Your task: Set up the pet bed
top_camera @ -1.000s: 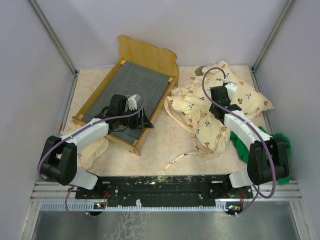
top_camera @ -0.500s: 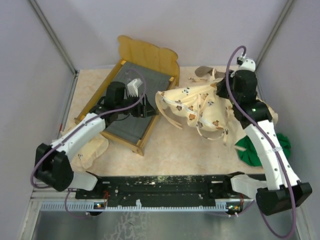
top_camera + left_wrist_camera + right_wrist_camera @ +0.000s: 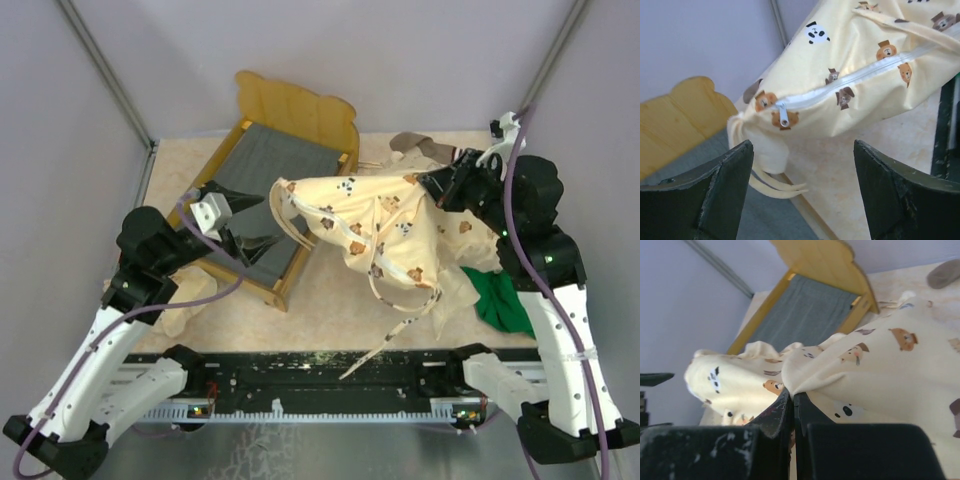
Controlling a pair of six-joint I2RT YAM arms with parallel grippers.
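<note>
Right gripper (image 3: 791, 392) noted clamped on edge of cream animal-print quilt (image 3: 385, 225). Quilt held raised off table (image 3: 330, 290) and stretched leftward, its far corner over right rail of pet bed (image 3: 275, 150). Left gripper (image 3: 802, 147) noted with jaws spread wide, nothing held; positioned above grey base of bed, facing quilt corner and zipper pull (image 3: 784, 119). Pet bed located far-left on table, headboard (image 3: 295, 105) toward back wall. Tie strips (image 3: 400, 322) seen hanging from quilt. Green cloth (image 3: 503, 303) lying beside right arm.
</note>
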